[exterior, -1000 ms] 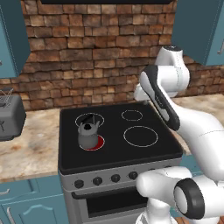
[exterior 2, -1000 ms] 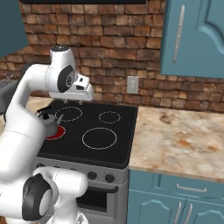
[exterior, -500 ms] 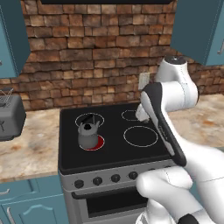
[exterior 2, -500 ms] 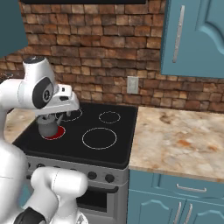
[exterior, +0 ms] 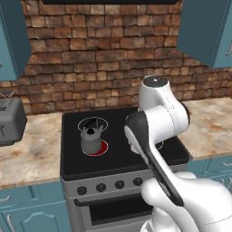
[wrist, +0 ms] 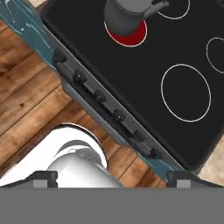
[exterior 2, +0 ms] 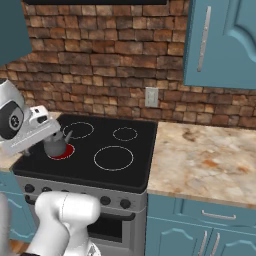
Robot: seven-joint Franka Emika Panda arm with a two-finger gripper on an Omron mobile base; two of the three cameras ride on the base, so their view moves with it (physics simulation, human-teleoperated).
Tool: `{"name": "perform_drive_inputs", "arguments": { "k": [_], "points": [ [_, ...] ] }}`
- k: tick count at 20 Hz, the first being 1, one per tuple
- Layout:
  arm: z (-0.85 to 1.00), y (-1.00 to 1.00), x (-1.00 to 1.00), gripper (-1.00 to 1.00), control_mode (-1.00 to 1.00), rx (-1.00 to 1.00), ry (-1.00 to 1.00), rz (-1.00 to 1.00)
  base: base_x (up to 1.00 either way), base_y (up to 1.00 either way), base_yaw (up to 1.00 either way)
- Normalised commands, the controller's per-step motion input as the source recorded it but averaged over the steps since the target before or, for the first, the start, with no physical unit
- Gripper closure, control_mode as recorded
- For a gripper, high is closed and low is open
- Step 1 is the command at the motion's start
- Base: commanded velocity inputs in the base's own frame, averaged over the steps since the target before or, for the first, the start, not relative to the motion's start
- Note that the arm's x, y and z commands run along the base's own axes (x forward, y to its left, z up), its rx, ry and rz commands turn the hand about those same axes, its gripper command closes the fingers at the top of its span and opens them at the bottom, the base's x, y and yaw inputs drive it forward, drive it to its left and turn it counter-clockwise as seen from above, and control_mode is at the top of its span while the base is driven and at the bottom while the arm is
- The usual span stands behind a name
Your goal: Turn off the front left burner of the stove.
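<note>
Stove (exterior: 122,170): grey range with black glass top, below my hand; in my hand view its front edge runs on a slant from upper left to lower right. Burner (wrist: 131,35): front left zone, glowing red, at the top of my hand view, ahead of my gripper and well apart from it. Kettle (wrist: 127,13): small, grey, on the burner, covering most of it; the red shows as a crescent at its near side. It also shows in the left base view (exterior: 91,138) and the right base view (exterior 2: 55,144). Rings: three unlit white outlines on the glass, the largest (wrist: 186,92) right of the burner in my hand view. Knobs (wrist: 99,95): a row of small black ones on the stove front, between the glass and the wood floor (wrist: 26,105). Gripper: above the stove front and floor; my fingertips sit at the very bottom edge of my hand view, one at the left and one at the right, so I can tell that they are wide apart and hold nothing. Toaster (exterior: 9,121): on the counter (exterior: 31,154) left of the stove.
</note>
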Motion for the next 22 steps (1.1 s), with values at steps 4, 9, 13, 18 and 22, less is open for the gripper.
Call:
{"name": "perform_drive_inputs", "arguments": {
  "k": [4, 9, 13, 18, 22],
  "points": [
    [-0.17, 0.74, -0.58, -1.0, -1.0, -0.35, 0.01, 0.54, 0.0, 0.0, 0.0],
    [-0.45, 0.83, -0.61, -1.0, -1.0, -0.38, 0.0, 0.54, 0.0, 0.0, 0.0],
    [-0.56, 0.76, -0.43, -1.0, -1.0, -0.31, -0.01, 0.5, 0.0, 0.0, 0.0],
    [-0.46, 0.47, -0.05, -1.0, -1.0, -0.22, 0.01, 0.45, 0.0, 0.0, 0.0],
    [-0.44, 0.41, 0.01, -1.0, -1.0, -0.21, 0.0, 0.37, 0.0, 0.0, 0.0]
  ]
}}
